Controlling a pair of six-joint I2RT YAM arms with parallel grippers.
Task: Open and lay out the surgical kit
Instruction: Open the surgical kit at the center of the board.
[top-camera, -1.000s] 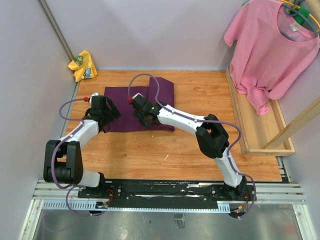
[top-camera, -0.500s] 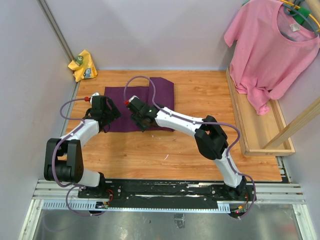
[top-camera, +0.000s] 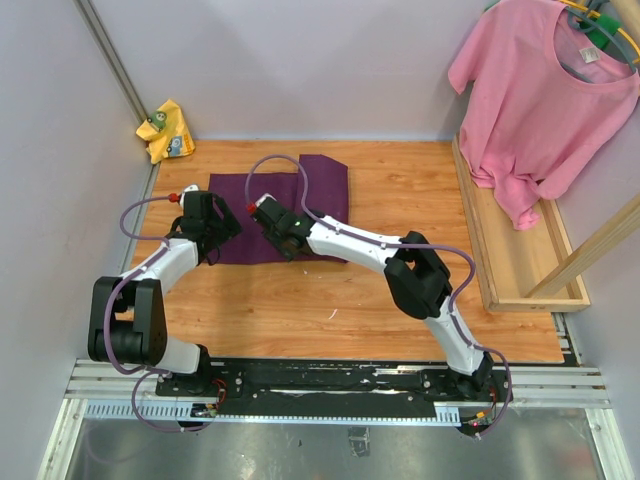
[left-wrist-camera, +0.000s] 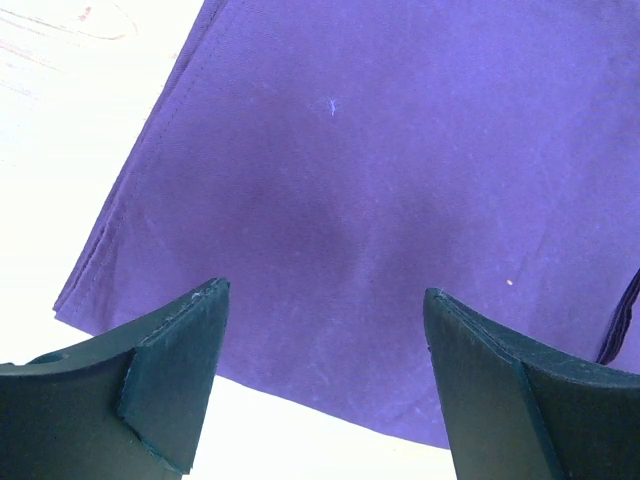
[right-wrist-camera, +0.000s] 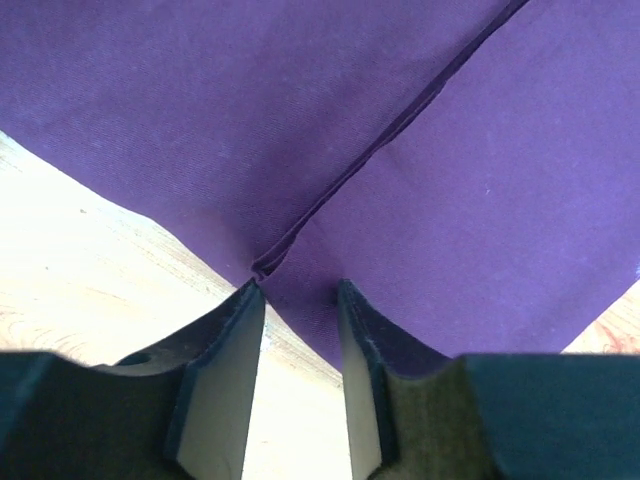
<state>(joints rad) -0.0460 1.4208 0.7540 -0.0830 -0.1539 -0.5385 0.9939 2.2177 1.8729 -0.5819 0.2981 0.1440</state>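
Two grippers on folded purple wrap (top-camera: 322, 185), upper centre of top view, kit unopened.
Left gripper (left-wrist-camera: 322, 292) released wide above cloth; right gripper (right-wrist-camera: 298, 288) half-closed at flap corner (right-wrist-camera: 262, 266), grasp unclear; next likely pinch, peel flap open.

Both arms, the left arm (top-camera: 150, 285) and the right arm (top-camera: 350, 245), are made of white tube links joined by blocky black joint housings. They stand on black bases bolted to a silver slotted rail (top-camera: 560, 392) along the bottom of the top view. A thin purple-grey cable (top-camera: 290, 158) loops along each arm, and a small red cap (top-camera: 172, 198) marks each wrist, left of centre. The left gripper (top-camera: 222, 228) and right gripper (top-camera: 283, 240) are black, and in the wrist views their fingers (left-wrist-camera: 170, 390) are dark, matte wedges with flat inner faces, paler grey on the right pair (right-wrist-camera: 215, 400).
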